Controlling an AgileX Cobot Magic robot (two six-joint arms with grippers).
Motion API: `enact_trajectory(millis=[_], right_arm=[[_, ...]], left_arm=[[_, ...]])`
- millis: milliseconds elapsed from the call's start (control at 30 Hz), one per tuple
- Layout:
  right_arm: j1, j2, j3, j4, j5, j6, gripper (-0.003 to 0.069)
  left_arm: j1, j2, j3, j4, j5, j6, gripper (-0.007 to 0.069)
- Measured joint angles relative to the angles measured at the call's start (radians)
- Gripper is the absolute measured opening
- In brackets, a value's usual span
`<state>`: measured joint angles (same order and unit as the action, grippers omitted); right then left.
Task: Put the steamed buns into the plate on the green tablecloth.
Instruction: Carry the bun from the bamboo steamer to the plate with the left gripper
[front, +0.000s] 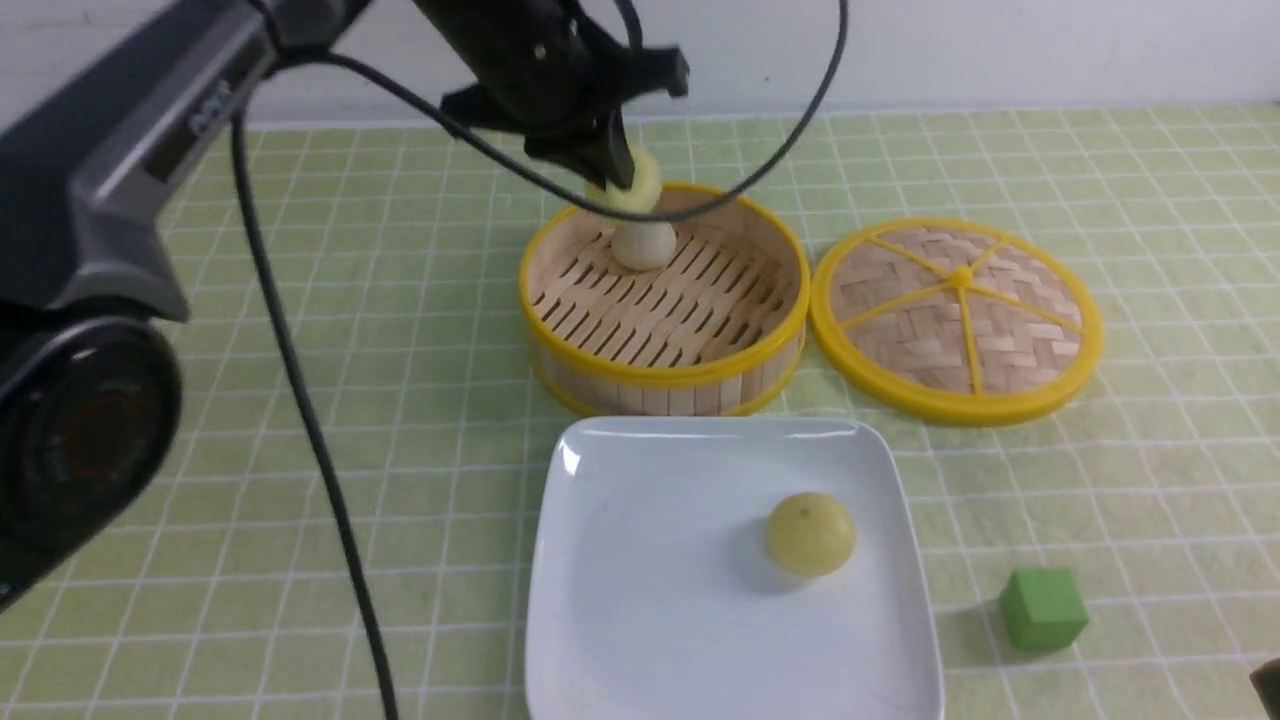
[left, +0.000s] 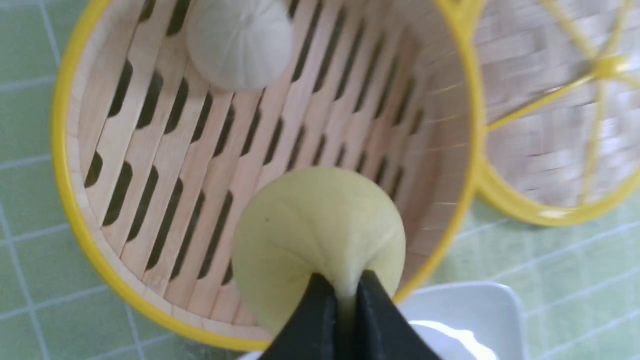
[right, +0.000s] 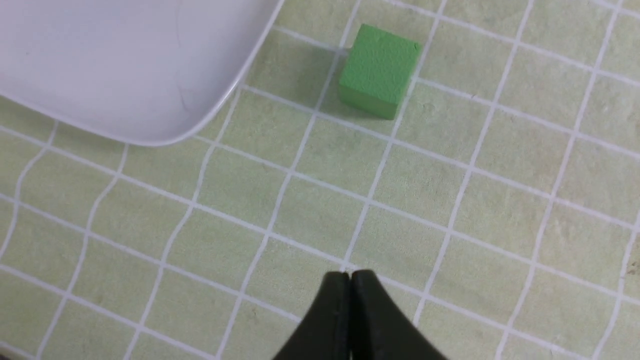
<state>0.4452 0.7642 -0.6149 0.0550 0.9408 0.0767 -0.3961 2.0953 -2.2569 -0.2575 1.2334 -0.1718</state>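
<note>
pinch on! left tool (left: 346, 286) is squeezed tight into a fold of the yellow bun (left: 315, 225), tips nearly meeting through the soft dough. the bun hangs just above the steamer basket (front: 660, 378), which sits right behind the plate (front: 640, 620) on the green tablecloth (front: 420, 420). a second yellow bun (front: 810, 533) lies on the plate, right of its middle. the off-white bun (front: 643, 245) sits on the basket slats, beyond the plate. right tool (right: 350, 278) is pressed together on nothing, well above the cloth by the green cube (right: 380, 70), just off the plate's right edge. now the carry, i'd say: lift clear of the basket's yellow rim first. that thin grip could slip or tear, so go smooth, no jerks. aim for the plate's open left half and lower close before letting go, or the round bun may roll.
</note>
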Motion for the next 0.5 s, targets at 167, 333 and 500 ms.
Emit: enact_trajectory(millis=[167,333,500], right_arm=[[0.000,0.000,0.000,0.000,0.000,0.000,0.0021],[0.000,0.000,0.000,0.000,0.000,0.000,0.0027],[0.000,0.000,0.000,0.000,0.000,0.000,0.0034]], left_arm=[[-0.094,-0.167,0.304,0.038,0.003,-0.007,0.0023],[-0.209,-0.147,0.590,0.120,-0.028,-0.074,0.0071],[-0.229,-0.096,0.642,0.153,-0.085,-0.136,0.0195]])
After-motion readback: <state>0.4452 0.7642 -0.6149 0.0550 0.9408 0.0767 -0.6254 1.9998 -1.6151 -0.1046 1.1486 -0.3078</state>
